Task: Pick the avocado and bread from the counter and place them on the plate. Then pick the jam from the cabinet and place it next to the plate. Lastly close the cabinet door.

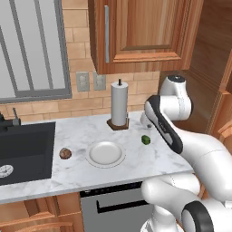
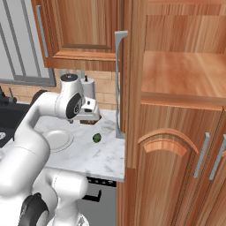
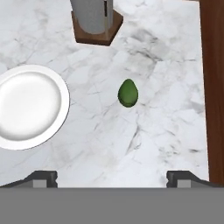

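Gripper (image 3: pixel 112 177) above the white-grey marble counter (image 3: pixel 166 131), fingers spread wide, holding nothing.
I see the small dark green avocado (image 3: pixel 128 93) lying beside the round white plate (image 3: pixel 30 106), apart from it.

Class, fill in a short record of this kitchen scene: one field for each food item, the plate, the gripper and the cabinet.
avocado: on the counter, right of the plate, untouched
bread: on the counter, left of the plate
plate: bare
gripper: open, above the counter near the avocado, holding nothing
cabinet: upper door open
paper towel roll: upright behind the plate
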Tool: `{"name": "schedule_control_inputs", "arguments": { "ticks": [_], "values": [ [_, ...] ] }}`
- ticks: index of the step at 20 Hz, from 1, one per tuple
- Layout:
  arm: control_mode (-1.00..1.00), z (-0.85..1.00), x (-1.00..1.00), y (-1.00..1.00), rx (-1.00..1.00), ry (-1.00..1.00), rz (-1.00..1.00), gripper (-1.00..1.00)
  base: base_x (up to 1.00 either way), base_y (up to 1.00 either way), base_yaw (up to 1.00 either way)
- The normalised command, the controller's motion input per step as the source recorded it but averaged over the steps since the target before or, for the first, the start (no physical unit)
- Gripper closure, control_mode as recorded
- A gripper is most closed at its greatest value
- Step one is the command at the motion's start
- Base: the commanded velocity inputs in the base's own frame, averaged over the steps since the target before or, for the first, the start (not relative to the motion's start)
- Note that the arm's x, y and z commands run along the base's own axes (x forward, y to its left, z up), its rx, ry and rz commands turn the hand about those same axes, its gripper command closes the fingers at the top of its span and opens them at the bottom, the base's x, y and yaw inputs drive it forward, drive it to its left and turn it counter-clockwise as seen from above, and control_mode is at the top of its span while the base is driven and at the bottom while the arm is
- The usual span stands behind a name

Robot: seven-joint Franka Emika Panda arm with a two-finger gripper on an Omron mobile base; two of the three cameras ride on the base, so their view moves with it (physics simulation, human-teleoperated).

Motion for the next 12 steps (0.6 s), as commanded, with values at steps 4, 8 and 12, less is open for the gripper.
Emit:
{"name": "schedule_control_inputs", "arguments": {
  "ticks": [4,8,12],
  "values": [
    [-1.0,-0.25,0.0,-0.09,0.0,0.0,0.09,-1.0,0.0,0.0,0.0],
    [-1.0,-0.26,0.0,-0.08,0.0,0.0,0.1,-1.0,0.0,0.0,0.0],
    [-1.0,-0.27,0.01,-0.06,0.0,-0.03,0.09,-1.0,0.0,0.0,0.0]
  ]
}}
